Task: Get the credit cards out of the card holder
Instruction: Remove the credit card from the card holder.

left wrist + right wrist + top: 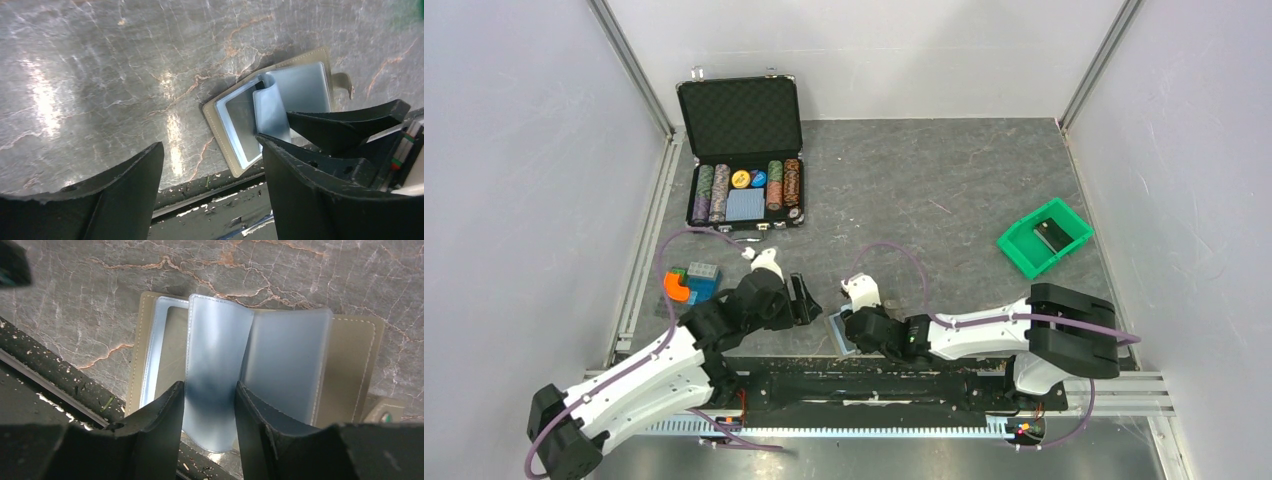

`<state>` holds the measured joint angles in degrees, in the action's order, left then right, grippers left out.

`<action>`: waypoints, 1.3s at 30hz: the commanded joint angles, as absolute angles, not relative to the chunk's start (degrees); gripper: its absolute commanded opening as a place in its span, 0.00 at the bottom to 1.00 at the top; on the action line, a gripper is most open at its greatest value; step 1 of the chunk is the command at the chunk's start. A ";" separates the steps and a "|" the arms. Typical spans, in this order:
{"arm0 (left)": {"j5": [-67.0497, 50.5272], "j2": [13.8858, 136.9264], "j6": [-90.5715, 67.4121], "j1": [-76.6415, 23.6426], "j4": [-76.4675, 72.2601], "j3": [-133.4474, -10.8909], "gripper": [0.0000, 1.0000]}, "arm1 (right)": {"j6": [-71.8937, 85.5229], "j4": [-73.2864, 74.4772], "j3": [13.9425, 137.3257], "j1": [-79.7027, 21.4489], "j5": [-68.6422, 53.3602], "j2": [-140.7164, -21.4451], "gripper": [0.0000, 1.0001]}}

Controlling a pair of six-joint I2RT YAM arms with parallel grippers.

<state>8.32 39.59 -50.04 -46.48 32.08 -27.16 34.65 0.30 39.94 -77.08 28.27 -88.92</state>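
The card holder (pixel 836 338) lies spread open at the table's near edge, tan border (pixel 350 365) around pale-blue panels (pixel 287 360). One pale-blue leaf (pixel 215 352) stands up from its middle fold; I cannot tell whether it is one of the credit cards or a sleeve. My right gripper (pixel 208 385) straddles this leaf, jaws partly apart, one finger on each side of it. The left wrist view shows the same leaf (pixel 270 112) and holder (pixel 220 125) beside the right fingers (pixel 345 120). My left gripper (pixel 210 142) hangs open just left of the holder (pixel 809 298), holding nothing.
A black chip case (pixel 744 150) stands open at the back left. A green bin (pixel 1044 237) with a dark item sits at the right. Coloured blocks (pixel 689 283) lie by the left arm. The black base rail (pixel 874 385) runs just below the holder.
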 commanded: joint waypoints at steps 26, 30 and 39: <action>-6.39 69.33 -44.54 -46.58 7.23 -31.15 0.37 | 44.13 -26.19 20.84 -69.19 15.87 -75.53 0.32; -7.65 73.76 -43.91 -46.60 6.01 -32.67 0.35 | 44.28 -27.17 19.97 -68.93 15.27 -74.81 0.32; -13.70 76.18 -44.93 -46.66 0.51 -32.45 0.34 | 43.96 -27.24 19.81 -68.64 14.48 -74.29 0.40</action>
